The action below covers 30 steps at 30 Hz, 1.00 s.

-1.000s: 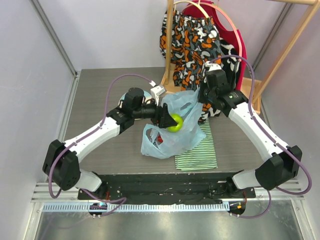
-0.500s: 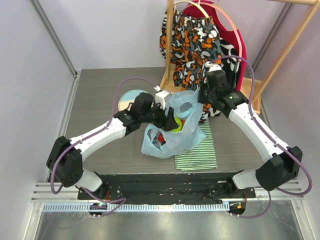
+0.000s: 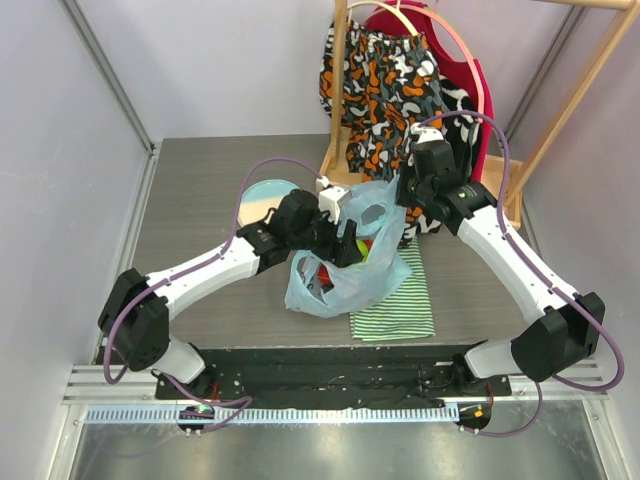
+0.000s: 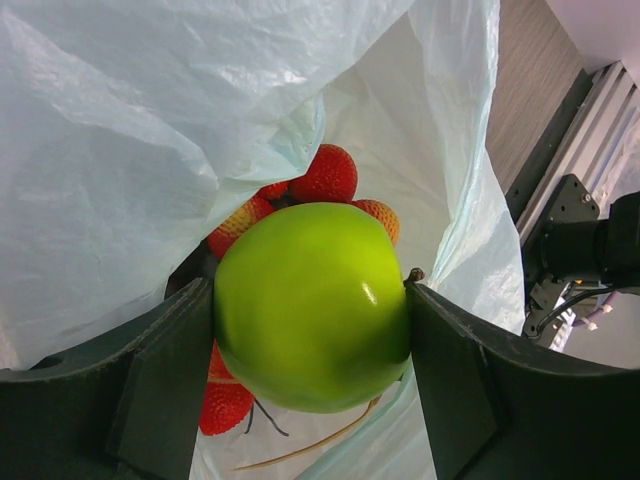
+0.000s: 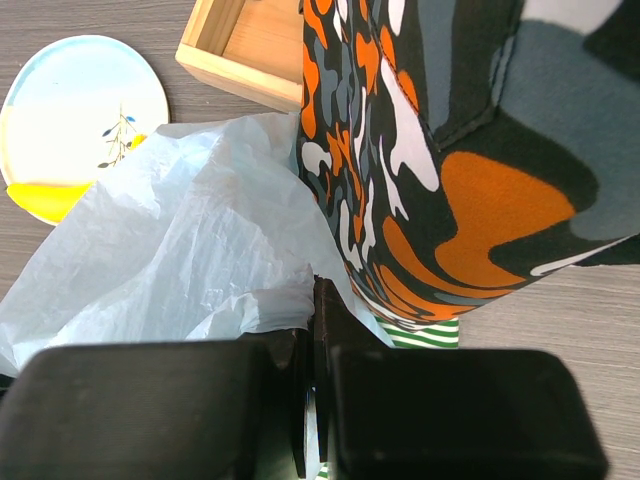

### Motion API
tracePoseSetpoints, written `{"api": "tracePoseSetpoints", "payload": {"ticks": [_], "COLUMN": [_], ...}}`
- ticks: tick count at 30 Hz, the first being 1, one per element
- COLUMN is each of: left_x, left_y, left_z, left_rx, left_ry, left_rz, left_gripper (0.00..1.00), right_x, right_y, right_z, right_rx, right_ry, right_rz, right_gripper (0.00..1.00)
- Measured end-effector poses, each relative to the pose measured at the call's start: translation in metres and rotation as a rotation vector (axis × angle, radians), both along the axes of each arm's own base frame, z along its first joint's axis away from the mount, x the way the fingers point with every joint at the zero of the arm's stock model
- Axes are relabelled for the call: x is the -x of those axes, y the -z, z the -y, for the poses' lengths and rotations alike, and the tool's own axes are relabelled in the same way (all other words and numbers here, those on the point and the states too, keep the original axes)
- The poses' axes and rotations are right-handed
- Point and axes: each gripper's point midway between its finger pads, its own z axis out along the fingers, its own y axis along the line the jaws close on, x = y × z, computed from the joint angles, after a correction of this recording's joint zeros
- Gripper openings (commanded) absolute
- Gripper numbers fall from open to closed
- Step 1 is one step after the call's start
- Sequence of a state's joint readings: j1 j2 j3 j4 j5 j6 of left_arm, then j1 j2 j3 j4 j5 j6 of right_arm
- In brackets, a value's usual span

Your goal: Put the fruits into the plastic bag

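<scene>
Apple [image 4: 310, 305] at mouth of bag [image 4: 110, 200], strawberries [image 4: 325, 175] inside, plate [image 5: 75, 105] behind-left.

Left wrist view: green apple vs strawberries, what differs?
The green apple is smooth, glossy and far larger; the strawberries are small and red, some paler orange. The apple is clamped in the left gripper; the strawberries lie loose beyond it. Both are ringed by the plastic bag.

Pale walls [image 3: 220, 60] are enclosing a grey wood-grain table [image 3: 200, 190]; a wooden rack [image 3: 338, 80] is standing far right, holding a patterned garment [image 3: 385, 90].
</scene>
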State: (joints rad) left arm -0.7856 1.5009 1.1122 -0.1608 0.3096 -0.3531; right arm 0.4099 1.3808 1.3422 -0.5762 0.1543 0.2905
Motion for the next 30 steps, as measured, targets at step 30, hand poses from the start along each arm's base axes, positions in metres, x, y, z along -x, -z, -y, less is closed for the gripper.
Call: {"api": "tracePoseSetpoints", "payload": {"ticks": [30], "left_x": [0.006], "left_y": [-0.011], "left_z": [0.0], "left_rx": [0.018], "left_ry": [0.038], "left_rz": [0.02], "left_gripper": [1.0], "right_x": [0.0], "right_y": [0.0], "right_z": [0.0], "right_rx": [0.0], "right_ry": [0.001], "right_rz": [0.0], "right_gripper": [0.01]}}
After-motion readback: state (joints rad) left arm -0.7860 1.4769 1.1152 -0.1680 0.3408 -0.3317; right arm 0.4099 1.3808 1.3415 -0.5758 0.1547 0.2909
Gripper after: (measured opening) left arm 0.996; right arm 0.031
